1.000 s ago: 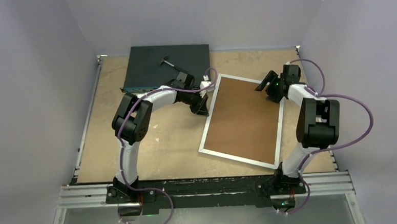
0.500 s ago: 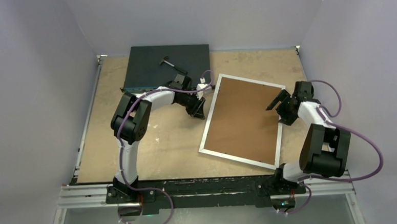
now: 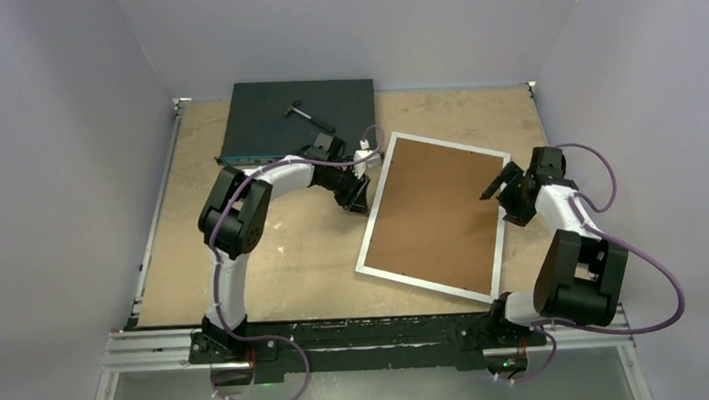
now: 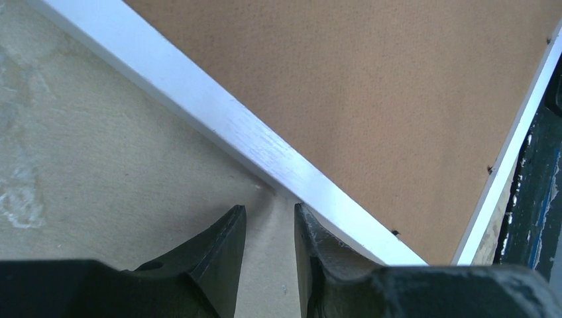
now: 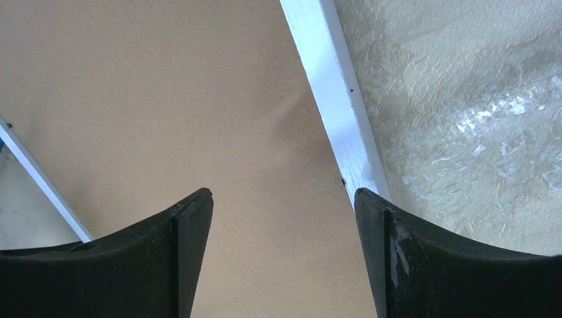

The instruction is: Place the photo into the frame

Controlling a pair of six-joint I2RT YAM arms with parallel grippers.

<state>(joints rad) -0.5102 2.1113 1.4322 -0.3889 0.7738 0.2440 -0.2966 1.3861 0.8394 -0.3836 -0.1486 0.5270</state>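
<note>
Flanking the frame point(image 4: 252, 139), the left end effector point(image 4: 268, 212) stood narrowly apart and the right end effector point(image 5: 283, 199) wide apart, both empty. Frame long axis ran near-to-far.

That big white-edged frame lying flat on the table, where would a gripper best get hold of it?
Probably by the thin white border of the frame on a long side, coming in low from outside. It lies flat, and the brown backing board is too broad to span; only the narrow rim fits. The open right gripper hangs over one such edge.
</note>
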